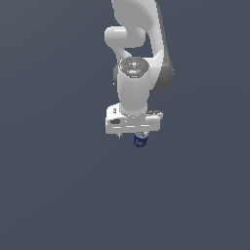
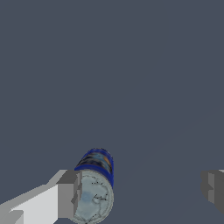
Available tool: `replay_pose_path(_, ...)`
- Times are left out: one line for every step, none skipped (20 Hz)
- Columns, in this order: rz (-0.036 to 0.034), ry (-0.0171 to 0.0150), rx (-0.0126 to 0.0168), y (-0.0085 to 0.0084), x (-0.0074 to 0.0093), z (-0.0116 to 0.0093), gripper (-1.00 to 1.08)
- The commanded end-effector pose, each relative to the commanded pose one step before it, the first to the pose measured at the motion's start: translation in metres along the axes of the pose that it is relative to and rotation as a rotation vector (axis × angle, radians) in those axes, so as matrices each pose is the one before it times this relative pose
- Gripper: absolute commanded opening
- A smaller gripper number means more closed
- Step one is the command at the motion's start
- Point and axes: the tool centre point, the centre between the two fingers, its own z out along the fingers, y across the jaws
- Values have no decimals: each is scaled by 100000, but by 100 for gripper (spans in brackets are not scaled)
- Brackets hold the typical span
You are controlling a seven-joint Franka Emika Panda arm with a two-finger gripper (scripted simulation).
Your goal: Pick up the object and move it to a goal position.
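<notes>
The object is a tiny dark blue can with a pale whitish top (image 2: 92,192). In the exterior view it (image 1: 140,141) shows just under the white robot hand. My gripper (image 2: 141,192) is open with the jaws wide apart. The can lies between them, right beside one finger (image 2: 69,194) and far from the other finger (image 2: 213,188). Whether that finger touches the can I cannot tell. In the exterior view the gripper (image 1: 132,136) points straight down, and the hand hides most of the fingers.
A plain dark grey-blue surface (image 1: 58,195) fills both views. The white arm (image 1: 139,44) rises above the hand toward the top of the exterior view. No other objects show.
</notes>
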Motion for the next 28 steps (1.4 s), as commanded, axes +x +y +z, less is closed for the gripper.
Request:
replay_pose_path(-1017, -41, -121, -194, -169, 170, 100)
replay_pose_path(-829, -26, -88, -135, -134, 135, 100)
replay_pose_path(-1021, -37, -99, -164, -164, 165, 100)
replay_pose_path(-1202, -44, -113, -196, -192, 192, 100)
replay_pose_path(-1362, -46, -132, -225, -218, 216, 100)
replay_pose_path(-1524, -46, -154, -255, -246, 241, 100)
replay_pose_path(-1695, -48, -171, -288, -273, 265, 100)
replay_pose_path(-1888, -56, -181, -324, -301, 291, 100)
replay_pose_path(-2084, -63, -189, -363, -330, 316, 100)
replay_pose_path(-2273, -68, -199, -402, -357, 340, 100)
replay_pose_path(-2465, -72, -208, -443, -384, 362, 100)
replay_pose_path(-2517, -73, -202, -460, -388, 363, 100)
replay_pose_path(-2345, -67, -179, -436, -357, 332, 100)
replay_pose_path(-2164, -61, -157, -409, -326, 301, 100)
replay_pose_path(-1983, -55, -138, -380, -295, 272, 100)
replay_pose_path(-1799, -49, -119, -350, -265, 243, 100)
replay_pose_path(-1614, -43, -103, -317, -235, 215, 100)
replay_pose_path(-1427, -37, -87, -283, -206, 188, 100)
replay_pose_path(-1238, -32, -73, -248, -177, 162, 100)
replay_pose_path(-1050, -26, -60, -211, -149, 136, 100)
replay_pose_path(-861, -21, -48, -175, -121, 111, 100)
replay_pose_path(-672, -16, -37, -138, -93, 86, 100)
replay_pose_path(-475, -12, -26, -96, -67, 61, 100)
replay_pose_path(-288, -7, -15, -60, -40, 36, 100)
replay_pose_path(-97, -2, -5, -21, -13, 12, 100)
replay_pose_path(539, -40, 60, 79, 75, -53, 100)
replay_pose_path(0, 0, 0, 1, -2, 33, 100)
replay_pose_path(0, 0, 0, 4, -6, 100, 100)
